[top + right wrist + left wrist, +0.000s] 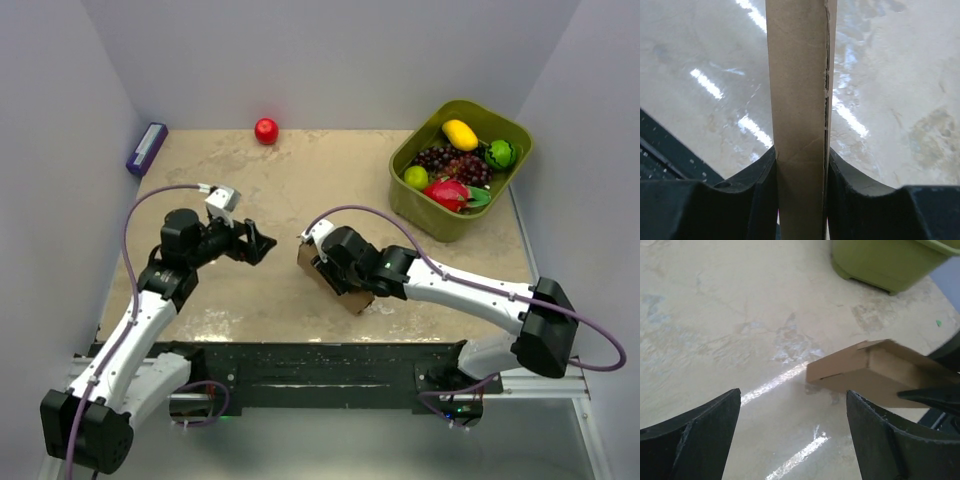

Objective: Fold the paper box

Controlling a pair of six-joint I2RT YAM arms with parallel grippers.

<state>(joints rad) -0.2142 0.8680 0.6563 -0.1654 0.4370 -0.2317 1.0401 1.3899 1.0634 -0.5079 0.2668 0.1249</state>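
Observation:
The brown paper box [340, 285] is held up, still open, near the table's middle front. My right gripper [325, 262] is shut on it; in the right wrist view the box [800, 100] stands as a narrow brown slab squeezed between both fingers [760, 200]. My left gripper [258, 242] is open and empty, just left of the box and apart from it. In the left wrist view the box [875, 372] lies ahead to the right, beyond the spread fingers [700, 435].
A green bin [460, 170] of toy fruit stands at the back right and shows in the left wrist view [885, 262]. A red apple [266, 131] sits at the back middle. A purple box [146, 148] lies at the back left.

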